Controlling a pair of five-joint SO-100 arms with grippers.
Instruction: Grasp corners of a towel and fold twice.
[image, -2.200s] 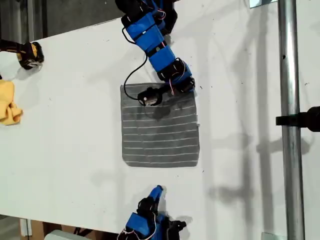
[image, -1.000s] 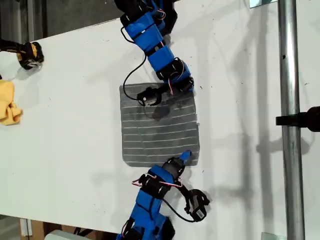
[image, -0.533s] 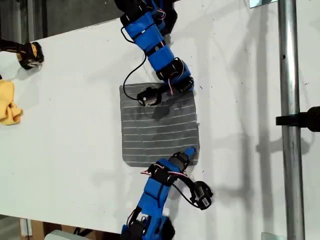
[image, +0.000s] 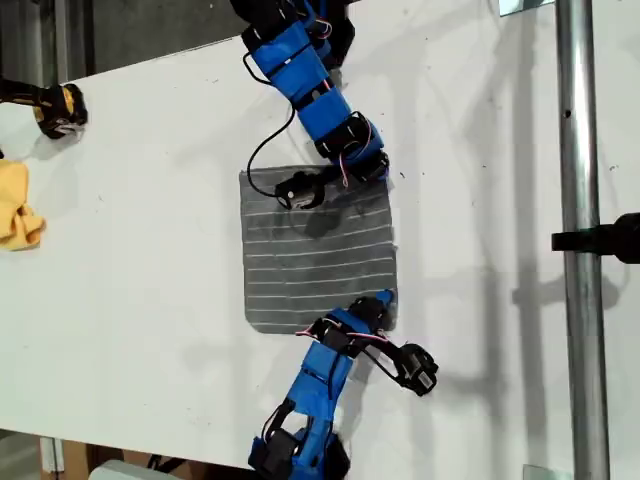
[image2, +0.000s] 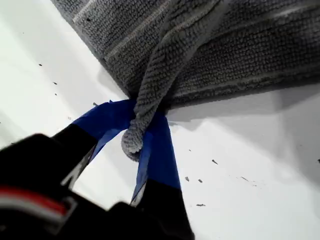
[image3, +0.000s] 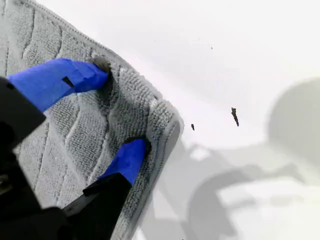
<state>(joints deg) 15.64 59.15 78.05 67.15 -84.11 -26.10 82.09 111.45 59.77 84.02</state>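
Towel (image: 315, 260) lies flat on the white tabletop (image: 150, 250), roughly mid-scene in the exterior view, with its stripes running left-right there. We're calling the exterior view's upper edge far and its lower edge near.

My first pincer (image2: 135, 135) is clamped on a towel corner (image2: 132, 142). In the first wrist view the cloth (image2: 225, 45) is bunched into a ridge between the two blue fingers, and the grey tip pokes out past them. The rest of the towel lies on the tabletop behind. In the exterior view this is the far arm, with my first pincer (image: 372, 172) at the towel's far-right corner.

My second pincer (image3: 120, 107) has its jaws moderately apart and is gripping nothing. Both blue fingertips (image3: 131, 152) touch the towel's (image3: 60, 130) top surface just inside a corner (image3: 167, 117). One tip is by the hem and the other is further in. The corner edge there looks doubled or slightly curled, and we can't tell which. In the exterior view this is the near arm, with my second pincer (image: 383, 300) at the near-right corner.

The left side of the towel is uncovered, with both left corners flat on the tabletop.

A yellow cloth (image: 18, 215) sits at the exterior view's left edge, well apart from the towel. A metal pole (image: 578, 200) runs near-far along that view's right side.
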